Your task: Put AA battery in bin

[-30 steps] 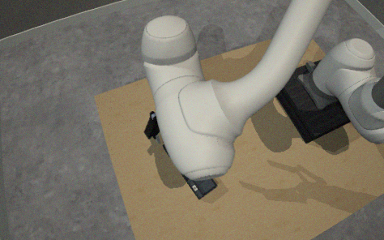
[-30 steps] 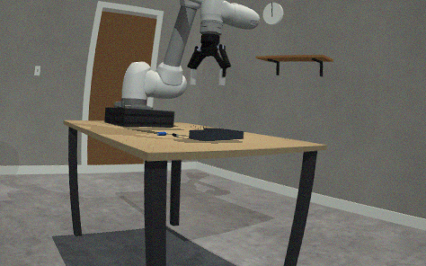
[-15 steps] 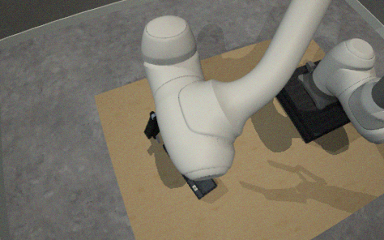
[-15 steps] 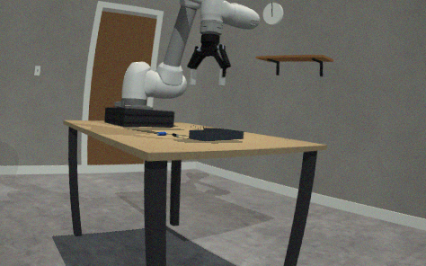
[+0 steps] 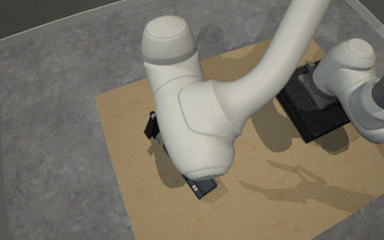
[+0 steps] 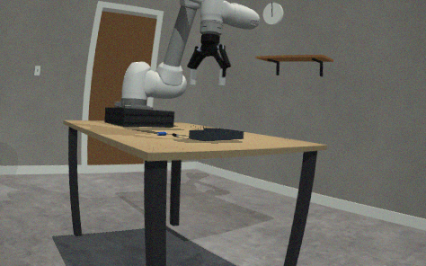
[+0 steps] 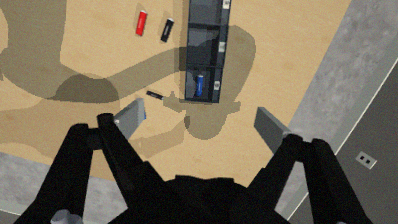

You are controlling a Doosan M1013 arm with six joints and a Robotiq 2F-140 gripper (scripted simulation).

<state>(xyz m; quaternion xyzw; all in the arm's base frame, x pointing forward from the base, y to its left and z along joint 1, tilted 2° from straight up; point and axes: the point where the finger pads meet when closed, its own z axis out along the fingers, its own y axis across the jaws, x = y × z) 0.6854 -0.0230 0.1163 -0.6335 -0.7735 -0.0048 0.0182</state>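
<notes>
My gripper (image 7: pixel 200 112) is open and empty, high above the table; it also shows in the exterior view (image 6: pixel 208 74). In the wrist view a dark bin strip (image 7: pixel 205 50) with three compartments lies below it. A blue battery (image 7: pixel 200 85) lies in the nearest compartment. The compartment labels are too small to read. A red battery (image 7: pixel 141 23) and a black battery (image 7: pixel 167 30) lie on the table left of the bin's far end. A small black thing (image 7: pixel 154 94) lies left of the near end. A blue thing (image 7: pixel 144 112) is partly hidden behind my left finger.
The bin strip (image 6: pixel 216 134) sits on the wooden table, with the arm's black base (image 6: pixel 139 116) behind it. In the top view the arm hides most of the bin; only its end (image 5: pixel 199 186) shows. The table edge and the floor lie right of the bin.
</notes>
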